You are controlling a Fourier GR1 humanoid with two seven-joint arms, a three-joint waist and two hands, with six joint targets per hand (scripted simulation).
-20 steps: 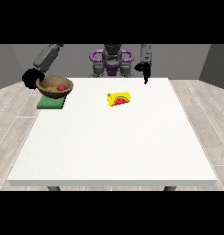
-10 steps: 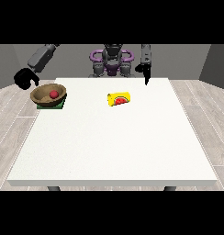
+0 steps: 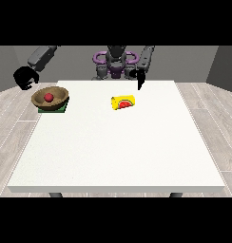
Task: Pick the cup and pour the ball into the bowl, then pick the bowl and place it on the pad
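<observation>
A brown wooden bowl (image 3: 50, 98) holding a red ball (image 3: 49, 97) is seated on the green square pad (image 3: 62, 109) at the white bench's (image 3: 118, 147) far left. A yellow cup (image 3: 123, 102) lies toppled mid-bench. The hand at the view's left (image 3: 24, 78) is curled, empty; the hand at the view's right (image 3: 140, 79) hangs straight-fingered.

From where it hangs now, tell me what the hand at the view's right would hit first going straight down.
Probably the white table: that hand points down near its far edge, with the yellow cup off to one side; depth is unclear.

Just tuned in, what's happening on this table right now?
The bowl with the red ball in it sits on the green pad at the table's left edge. The hand at the view's left is off the bowl, up beside it. The yellow cup lies on its side mid-table. The hand at the view's right hangs near the robot, holding nothing.
</observation>
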